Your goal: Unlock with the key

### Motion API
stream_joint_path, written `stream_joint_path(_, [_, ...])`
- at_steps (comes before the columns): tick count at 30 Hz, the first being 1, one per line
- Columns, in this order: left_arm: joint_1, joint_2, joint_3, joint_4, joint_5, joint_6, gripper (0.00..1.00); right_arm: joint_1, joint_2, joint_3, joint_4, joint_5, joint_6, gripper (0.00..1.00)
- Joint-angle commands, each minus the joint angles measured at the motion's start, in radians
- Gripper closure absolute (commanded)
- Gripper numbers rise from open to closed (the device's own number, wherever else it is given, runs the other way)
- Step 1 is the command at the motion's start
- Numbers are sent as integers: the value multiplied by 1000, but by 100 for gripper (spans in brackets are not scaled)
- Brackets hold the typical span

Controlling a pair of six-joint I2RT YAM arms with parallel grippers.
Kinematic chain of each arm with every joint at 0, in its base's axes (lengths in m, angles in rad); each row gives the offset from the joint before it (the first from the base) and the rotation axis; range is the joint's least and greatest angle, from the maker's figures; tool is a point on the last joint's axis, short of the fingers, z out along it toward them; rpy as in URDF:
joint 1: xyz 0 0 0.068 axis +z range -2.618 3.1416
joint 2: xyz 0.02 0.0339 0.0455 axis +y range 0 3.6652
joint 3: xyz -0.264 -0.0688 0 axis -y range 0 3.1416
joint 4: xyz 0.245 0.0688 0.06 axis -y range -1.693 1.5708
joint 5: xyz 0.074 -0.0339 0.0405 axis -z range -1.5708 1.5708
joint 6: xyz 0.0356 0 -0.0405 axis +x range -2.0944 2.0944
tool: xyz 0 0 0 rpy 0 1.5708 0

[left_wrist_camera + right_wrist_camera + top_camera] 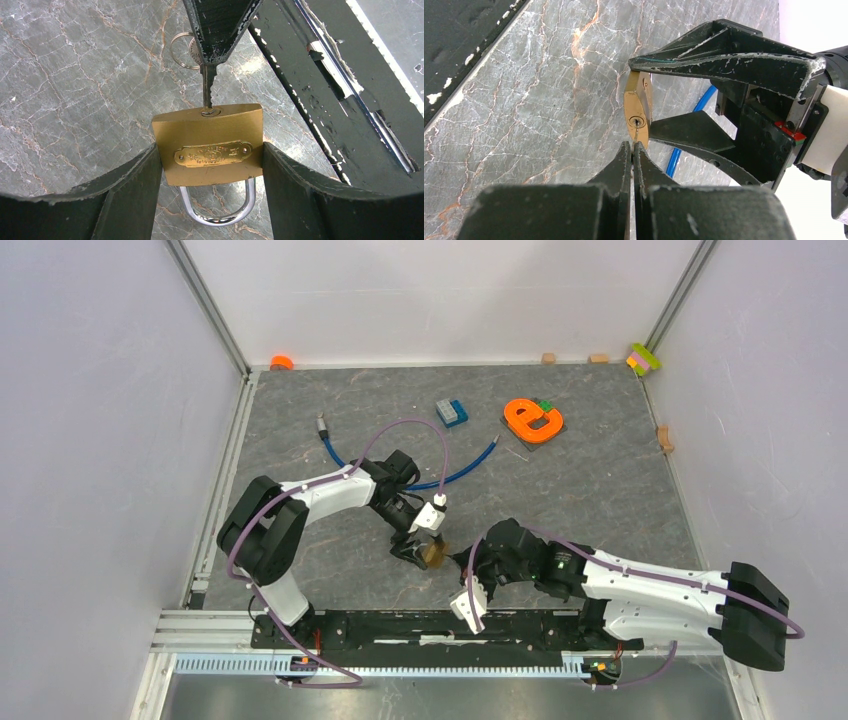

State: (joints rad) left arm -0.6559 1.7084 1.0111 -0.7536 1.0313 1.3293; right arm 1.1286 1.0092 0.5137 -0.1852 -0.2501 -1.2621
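A brass padlock (208, 145) with a steel shackle (220, 210) is clamped between the two fingers of my left gripper (210, 165), held just above the grey marble-patterned table. It also shows in the top view (434, 553) and in the right wrist view (637, 112). My right gripper (632, 146) is shut on a silver key (207, 82) with a key ring (179, 50). The key's tip sits in the keyhole on the padlock's end face. The shackle looks closed.
A blue cable (455, 472) lies behind the left arm. An orange e-shaped block (534, 420) and a small blue and grey block (452, 412) lie farther back. The black base rail (340, 100) runs along the near edge, close to the padlock.
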Motion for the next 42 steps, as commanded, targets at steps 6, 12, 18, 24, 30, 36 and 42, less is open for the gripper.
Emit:
stream_joint_path(6, [1, -12, 35, 3, 98, 36, 98, 12, 6, 11, 41, 4, -10, 100])
stream_joint_path(12, [1, -14, 34, 3, 97, 36, 98, 15, 4, 7, 39, 4, -14, 100])
stream_joint_path(18, [1, -16, 34, 4, 98, 35, 98, 16, 6, 7, 41, 7, -15, 100])
stream_joint_path(24, [1, -16, 32, 4, 101, 33, 98, 19, 8, 0, 48, 21, -25, 100])
stream_joint_path(30, [0, 6, 63, -76, 108, 97, 98, 23, 14, -6, 53, 33, -39, 100])
stream_joint_path(36, [1, 5, 66, -79, 103, 98, 98, 27, 12, -10, 52, 29, -36, 100])
stream_joint_path(42, [1, 5, 67, -79, 104, 99, 98, 28, 13, -12, 53, 32, -37, 100])
